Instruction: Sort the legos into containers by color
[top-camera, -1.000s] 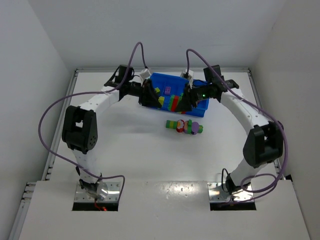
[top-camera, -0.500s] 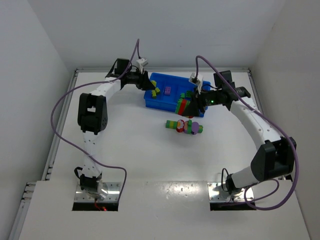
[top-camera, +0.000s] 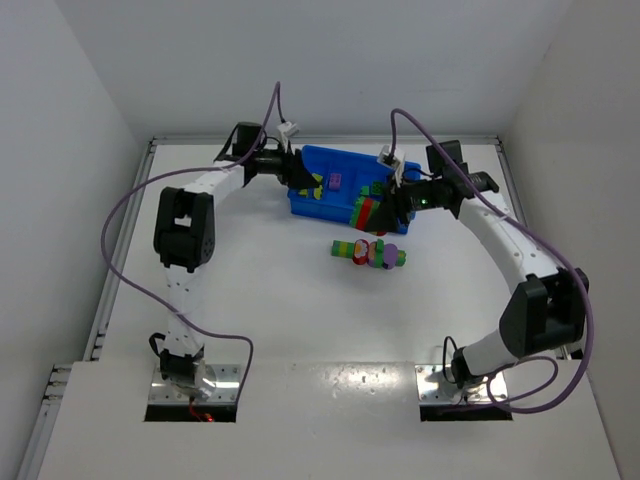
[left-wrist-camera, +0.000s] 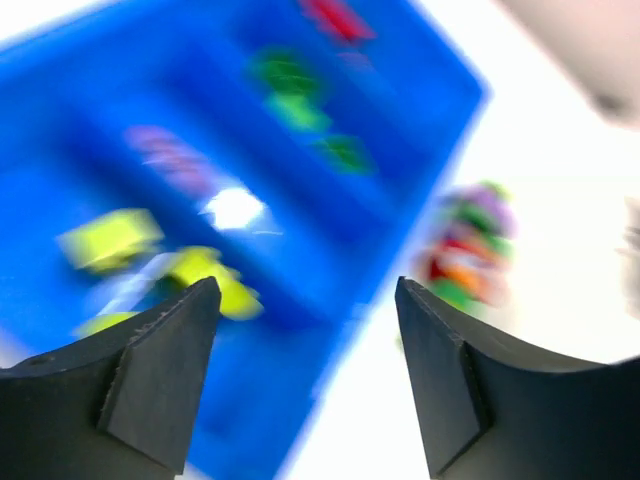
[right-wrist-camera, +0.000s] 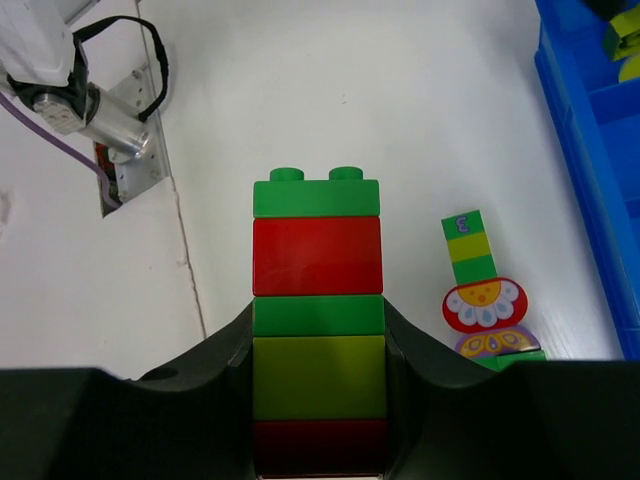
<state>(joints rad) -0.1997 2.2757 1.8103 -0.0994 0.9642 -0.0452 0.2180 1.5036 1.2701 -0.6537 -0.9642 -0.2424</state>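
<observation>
1. Top external: right gripper (top-camera: 388, 207) pinches a striped stick (top-camera: 362, 212) at the blue tray's (top-camera: 322, 160) five o'clock edge; left gripper (top-camera: 303, 183) hovers at its nine o'clock end.
2. Left wrist: fingers (left-wrist-camera: 150, 370) spread, empty, over yellow bricks (left-wrist-camera: 112, 240).
3. Right wrist: stick looks light, rigid, slick; grip flat sides, near a seam.

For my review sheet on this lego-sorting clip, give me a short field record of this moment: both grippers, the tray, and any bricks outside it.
left gripper: open, empty, above the left end of the blue tray
right gripper: shut on a striped stick of green, red, green, yellow and red bricks, near the tray's right end
tray contents seen: yellow bricks, a purple brick, in separate compartments
outside tray: one flower-piece stick lying on the white table in front of the tray, touched by neither gripper
</observation>
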